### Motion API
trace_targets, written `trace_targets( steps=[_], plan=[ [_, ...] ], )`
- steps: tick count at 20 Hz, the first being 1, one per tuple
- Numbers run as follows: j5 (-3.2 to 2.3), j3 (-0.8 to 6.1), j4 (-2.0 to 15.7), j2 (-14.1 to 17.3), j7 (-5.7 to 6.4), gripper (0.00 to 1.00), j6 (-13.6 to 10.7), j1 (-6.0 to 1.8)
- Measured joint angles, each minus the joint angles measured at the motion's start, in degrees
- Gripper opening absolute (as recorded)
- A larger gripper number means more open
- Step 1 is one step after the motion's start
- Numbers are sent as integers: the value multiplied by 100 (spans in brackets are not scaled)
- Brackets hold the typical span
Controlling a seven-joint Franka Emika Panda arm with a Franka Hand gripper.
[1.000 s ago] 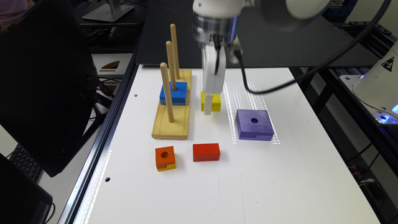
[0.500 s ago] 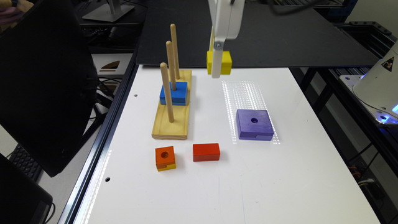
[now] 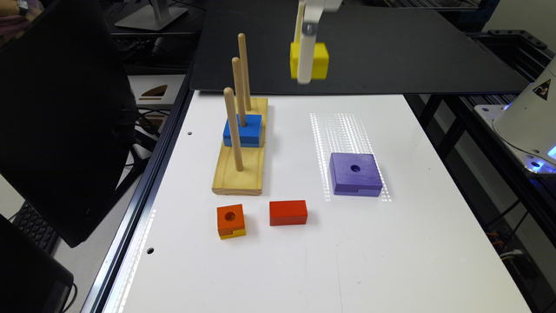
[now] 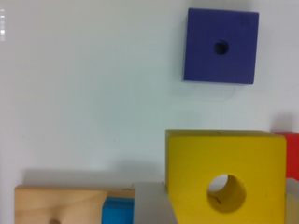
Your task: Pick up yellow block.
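So the pincer (image 3: 305,65) is clamped on the yellow block (image 3: 319,61) and has it up in the air, well clear of the white surface (image 3: 391,243) — in the exterior view it hangs in front of the black panel (image 3: 412,48) at the far end. In the wrist view the yellow block (image 4: 224,177) sits big and close with its round hole facing the camera and a grey finger (image 4: 152,203) pressed against one side.

Taking the peg board (image 3: 241,167) as the landmark: a blue block (image 3: 243,130) sits on it, threaded on the middle peg. The purple block (image 3: 355,174) lies flat on the surface, well apart from the board toward the exterior view's right. Just past the board's near end sit the orange-topped block (image 3: 230,221) and, beside that, a red block (image 3: 288,212) — none of them touching.
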Motion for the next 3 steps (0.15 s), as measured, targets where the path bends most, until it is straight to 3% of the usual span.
trace_targets(
  steps=[3],
  plan=[
    [0, 1, -4, -58, 0, 0, -50, 0]
  ],
)
